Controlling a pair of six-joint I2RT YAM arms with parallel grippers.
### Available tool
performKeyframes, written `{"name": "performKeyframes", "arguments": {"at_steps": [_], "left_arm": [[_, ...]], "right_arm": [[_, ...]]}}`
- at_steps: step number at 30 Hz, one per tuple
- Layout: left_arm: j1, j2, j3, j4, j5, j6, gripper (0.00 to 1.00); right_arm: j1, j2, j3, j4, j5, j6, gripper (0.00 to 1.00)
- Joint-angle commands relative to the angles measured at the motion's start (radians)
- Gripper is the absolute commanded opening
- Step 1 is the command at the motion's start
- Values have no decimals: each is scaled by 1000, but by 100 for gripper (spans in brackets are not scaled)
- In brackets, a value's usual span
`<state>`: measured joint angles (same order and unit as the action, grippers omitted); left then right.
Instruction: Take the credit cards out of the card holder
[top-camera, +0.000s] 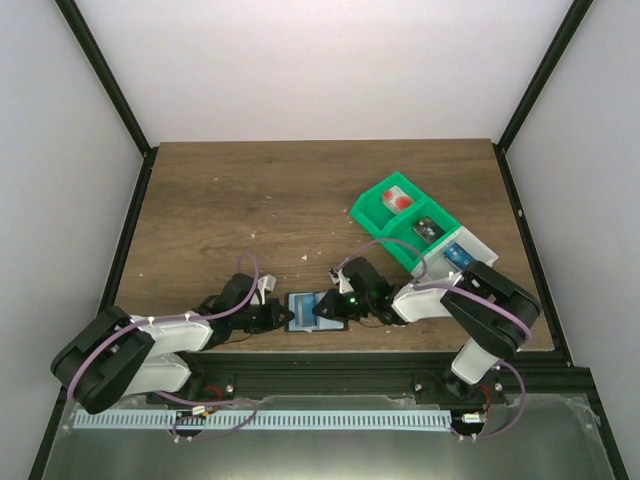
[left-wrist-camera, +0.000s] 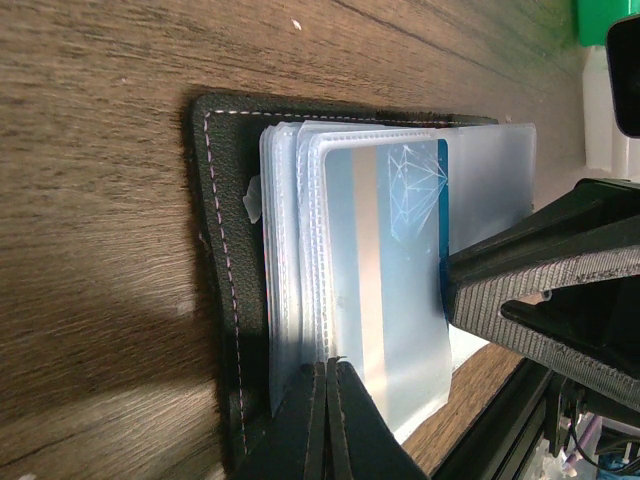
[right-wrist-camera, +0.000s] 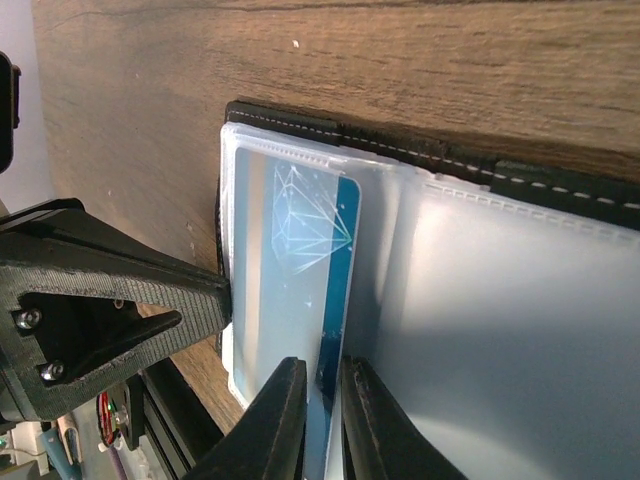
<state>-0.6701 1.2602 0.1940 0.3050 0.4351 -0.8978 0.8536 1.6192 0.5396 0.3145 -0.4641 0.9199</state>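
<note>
left claw (left-wrist-camera: 326, 372) sits clenched shut at the edge of the open card holder (left-wrist-camera: 222, 250) on the counter (left-wrist-camera: 100, 200) — right claw (right-wrist-camera: 322, 378) is slightly open around the blue credit card (right-wrist-camera: 295, 260).

Wooden table (top-camera: 250, 200) with card holder (top-camera: 305, 310) near front edge, green tray (top-camera: 380, 236) and pale tray (top-camera: 478, 243) right

We tag this as a robot lab cell, not a home or shop. Plain white panels (top-camera: 330, 60) box in the space, held by black frame posts (top-camera: 105, 75). Inside is a wood-grain table (top-camera: 250, 200). The left arm (top-camera: 165, 345) and right arm (top-camera: 480, 310) stand on a metal base plate (top-camera: 300, 445), with purple cables (top-camera: 248, 268) exposed.
</note>
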Motion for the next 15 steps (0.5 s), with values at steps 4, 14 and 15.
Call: {"name": "performKeyframes", "arguments": {"at_steps": [4,14,15], "left_arm": [[-1,-4,-20,-17,7,-1,0],[-1,-5,-21,-19,-1,5,0],[-1,-9,-22,-24,-7,7,0]], "right_arm": [[9,25,14,36,-19,12,12],[9,22,-11,63,-27,15,0],[9,18,-16,66,-27,14,0]]}}
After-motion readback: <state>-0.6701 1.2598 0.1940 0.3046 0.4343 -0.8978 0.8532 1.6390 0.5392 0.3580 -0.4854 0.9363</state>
